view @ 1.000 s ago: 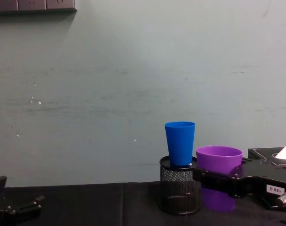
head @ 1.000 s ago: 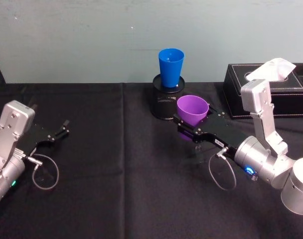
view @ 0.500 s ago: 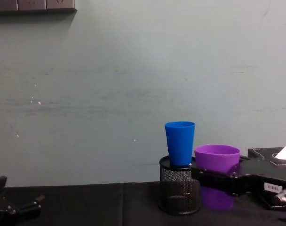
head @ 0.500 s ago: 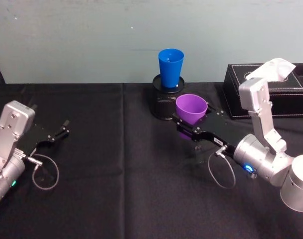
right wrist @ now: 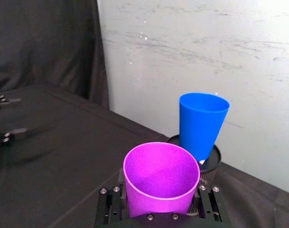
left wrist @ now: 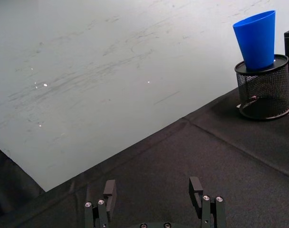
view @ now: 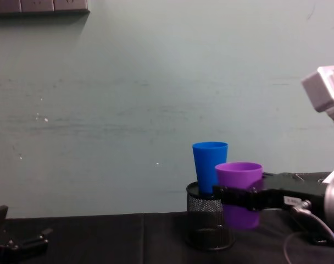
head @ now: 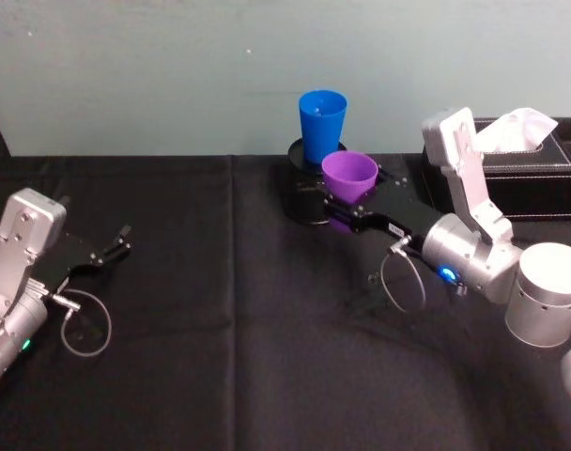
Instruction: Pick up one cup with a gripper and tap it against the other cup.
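Head view: the black-draped worktop [head: 220, 357] carries a black mesh pen holder [head: 302, 205] at the back, and the blue cup [head: 322, 127] stands upright on its flat top. The right hand [head: 345, 209] reaches in from the right, closed on the purple cup [head: 349, 175], which it holds upright and clear of the worktop, just beside the blue one. Whether the 2 cups touch cannot be told. The left hand [head: 112, 249] rests low at the left, well apart, with its jaws spread and nothing between them.

Both cups look like thin moulded plastic, so probably light, smooth and a little springy. A hard squeeze could bow the wall, and the taper could let the cup slip downward. The present hold, with 1 jaw on each side of the lower wall, seems sound. The blue cup is merely perched, so a firm tap might topple it.

The purple cup is wide-mouthed, handle-less and empty. The blue one is about the same shape and size.
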`<move>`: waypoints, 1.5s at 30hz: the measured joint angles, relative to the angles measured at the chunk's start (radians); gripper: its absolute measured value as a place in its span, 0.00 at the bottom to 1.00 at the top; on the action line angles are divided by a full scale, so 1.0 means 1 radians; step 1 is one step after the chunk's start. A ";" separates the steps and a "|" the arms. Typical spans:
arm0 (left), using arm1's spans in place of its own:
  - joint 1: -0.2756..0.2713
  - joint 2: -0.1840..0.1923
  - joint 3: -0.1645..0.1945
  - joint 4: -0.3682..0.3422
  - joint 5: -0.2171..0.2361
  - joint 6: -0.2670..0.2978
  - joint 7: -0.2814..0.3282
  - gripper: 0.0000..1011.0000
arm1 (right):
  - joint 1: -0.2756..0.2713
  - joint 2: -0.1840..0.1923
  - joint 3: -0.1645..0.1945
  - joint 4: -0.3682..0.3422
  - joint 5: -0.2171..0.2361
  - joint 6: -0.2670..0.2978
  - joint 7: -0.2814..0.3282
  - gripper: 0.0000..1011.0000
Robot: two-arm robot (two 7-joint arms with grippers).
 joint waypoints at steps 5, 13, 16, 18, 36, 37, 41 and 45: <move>0.000 0.000 0.000 0.000 0.000 0.000 0.000 0.99 | 0.049 -0.031 -0.005 0.064 -0.009 -0.001 -0.001 0.73; 0.000 0.000 0.000 0.000 0.000 0.000 0.000 0.99 | 0.108 -0.083 -0.001 0.157 -0.014 -0.007 -0.016 0.73; 0.000 0.000 0.000 0.000 0.000 0.000 0.000 0.99 | 0.127 -0.098 0.001 0.191 -0.016 -0.010 -0.021 0.73; 0.000 0.000 0.000 0.000 0.000 0.000 0.000 0.99 | 0.136 -0.104 0.003 0.209 -0.017 -0.011 -0.022 0.73; 0.000 0.000 0.000 0.000 0.000 0.000 0.000 0.99 | 0.189 -0.142 0.016 0.298 -0.039 -0.028 -0.025 0.73; 0.000 0.000 0.000 0.000 0.000 0.000 0.000 0.99 | 0.192 -0.143 0.017 0.301 -0.041 -0.029 -0.025 0.73; 0.000 0.000 0.000 0.000 0.000 0.000 0.000 0.99 | 0.198 -0.147 0.018 0.306 -0.046 -0.030 -0.025 0.73; 0.000 0.000 0.000 0.000 0.000 0.000 0.000 0.99 | 0.201 -0.150 0.019 0.309 -0.047 -0.030 -0.023 0.73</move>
